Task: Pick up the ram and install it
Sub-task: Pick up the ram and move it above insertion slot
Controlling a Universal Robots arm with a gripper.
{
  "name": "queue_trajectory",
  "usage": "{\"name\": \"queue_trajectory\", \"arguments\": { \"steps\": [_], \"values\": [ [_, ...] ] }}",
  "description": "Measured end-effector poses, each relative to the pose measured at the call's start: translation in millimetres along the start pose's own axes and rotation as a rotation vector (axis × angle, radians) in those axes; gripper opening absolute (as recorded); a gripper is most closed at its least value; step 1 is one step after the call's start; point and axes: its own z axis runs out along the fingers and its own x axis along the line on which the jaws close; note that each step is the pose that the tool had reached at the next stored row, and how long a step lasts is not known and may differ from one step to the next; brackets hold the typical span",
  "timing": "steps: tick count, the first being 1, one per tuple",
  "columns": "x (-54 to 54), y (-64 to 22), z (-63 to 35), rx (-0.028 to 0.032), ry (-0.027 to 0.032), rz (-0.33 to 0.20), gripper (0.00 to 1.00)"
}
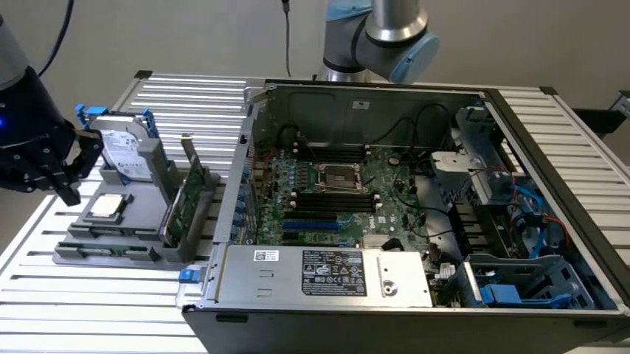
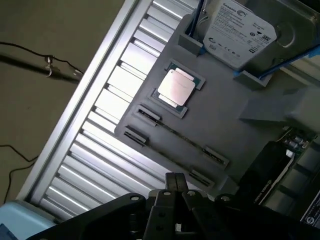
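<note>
The claw is closed with nothing in it. It hangs near the edge of the grey holder on the counter, outside the case. I believe the ram is the thin dark strip standing on edge between the holder's clips, near the CPU, but I cannot tell this for sure.

The danger, as I judge it, is that closed fingers coming down would strike the top edge of the ram instead of going around it. This could bend the ram or push the holder. A small error to the side could touch the CPU. A tilted grip could jam the ram in the black slots of the board.
</note>
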Motion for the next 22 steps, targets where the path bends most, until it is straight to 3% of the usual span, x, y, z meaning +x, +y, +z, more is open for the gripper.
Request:
{"name": "queue_trajectory", "arguments": {
  "steps": [22],
  "values": [
    [-0.7,-0.6,16.1,0.017,0.0163,-0.4,0.11]
  ]
}}
